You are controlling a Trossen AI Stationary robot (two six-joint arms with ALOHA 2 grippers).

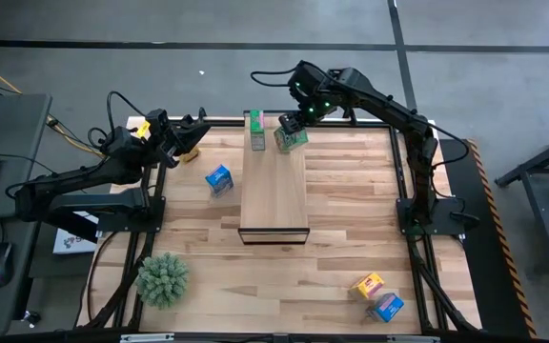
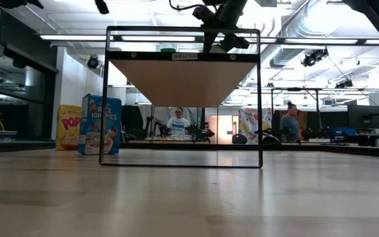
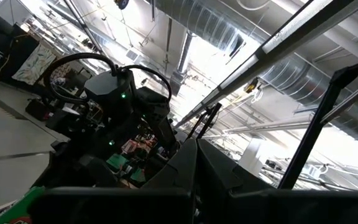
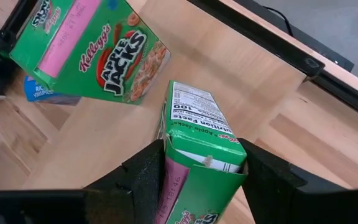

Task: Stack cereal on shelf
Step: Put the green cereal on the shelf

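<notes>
The left arm lies bent along the left rim of the worktop [image 1: 351, 219], its forearm reaching toward the far left corner. The left hand [image 1: 191, 139] sits there above the edge, tilted up so that its wrist camera looks at ceiling ducts and lights; its fingers are pressed together. Just right of it a blue cereal box [image 1: 219, 178] lies on the slats, and in the low view it stands beside a yellow box [image 2: 70, 127], which in the high view is partly hidden by the left hand.

In the middle the shelf [image 1: 274, 191] runs from the far edge toward the near side, a pale plank raised on a dark frame. A green cereal box [image 1: 254, 130] rests at its far end, reading Apple Jacks in the right wrist view. Just beside it the right hand [image 1: 290, 129] hovers over the far end of the shelf, its dark fingers [image 4: 143, 177] pinching a second green box [image 4: 201, 149] by the sides, above the plank and close to the first box.

The right arm arches in from the far right corner, elbow high, green lights on its wrist. At the near right corner a yellow-orange box [image 1: 368, 284] and another blue box [image 1: 386, 306] lie touching. A spiky green plant ball [image 1: 163, 278] sits at the near left.

Beyond the worktop, two people [image 2: 178, 122] sit at desks under strip lights.
</notes>
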